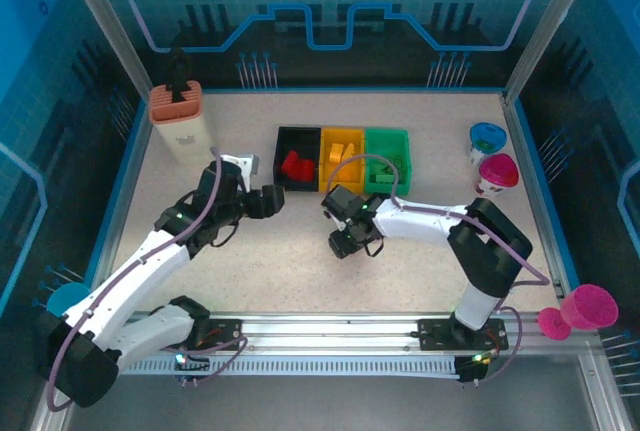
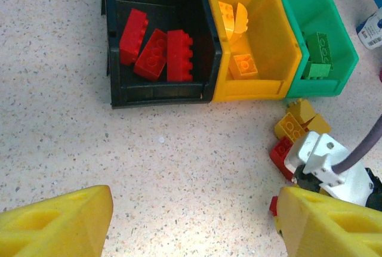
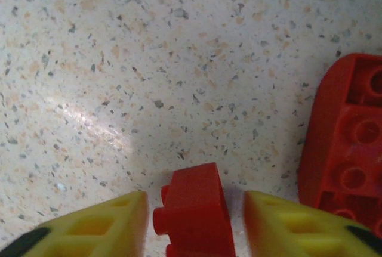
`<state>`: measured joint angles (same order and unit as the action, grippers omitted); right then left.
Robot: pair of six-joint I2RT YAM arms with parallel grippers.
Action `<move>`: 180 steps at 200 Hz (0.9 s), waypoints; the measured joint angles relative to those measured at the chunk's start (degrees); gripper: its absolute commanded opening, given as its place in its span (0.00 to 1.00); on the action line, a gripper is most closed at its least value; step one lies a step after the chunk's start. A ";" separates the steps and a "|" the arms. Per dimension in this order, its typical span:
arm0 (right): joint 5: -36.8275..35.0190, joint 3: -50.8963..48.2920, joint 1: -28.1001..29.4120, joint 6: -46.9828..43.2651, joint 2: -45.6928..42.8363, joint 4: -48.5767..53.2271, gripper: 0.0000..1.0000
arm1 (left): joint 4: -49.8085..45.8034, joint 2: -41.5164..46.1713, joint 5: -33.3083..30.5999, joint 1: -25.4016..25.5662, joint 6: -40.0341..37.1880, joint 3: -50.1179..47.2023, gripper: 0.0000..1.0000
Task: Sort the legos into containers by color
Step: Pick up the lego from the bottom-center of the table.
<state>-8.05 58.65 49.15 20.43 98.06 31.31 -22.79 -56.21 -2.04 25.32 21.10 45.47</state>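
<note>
Right wrist view: your right gripper [image 3: 194,203] straddles a small red brick [image 3: 197,218] on the table [image 3: 149,60], with a thin gap on either side, so nothing is clamped. Your left gripper [image 2: 194,209] hangs wide open and empty near the black bin [image 2: 161,95], which holds 3 red bricks [image 2: 156,54]. Loose bricks [image 2: 295,127] lie just in front of the green bin [image 2: 316,85].

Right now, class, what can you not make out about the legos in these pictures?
Left wrist: loose pile, partly behind the right arm; count unclear.
Top external: same pile, hidden beneath that arm.
Right wrist: large red brick, cut by the right edge; small red brick, by the bottom edge.
</note>
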 measured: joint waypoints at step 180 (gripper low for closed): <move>-1.79 44.54 -2.62 -2.73 17.46 5.73 0.18 | -4.28 13.84 -4.61 11.30 5.64 -8.50 0.69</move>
<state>-9.85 103.20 46.52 17.69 115.52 37.04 -27.07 -42.37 -6.66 36.62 26.74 36.97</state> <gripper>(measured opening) 0.219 0.689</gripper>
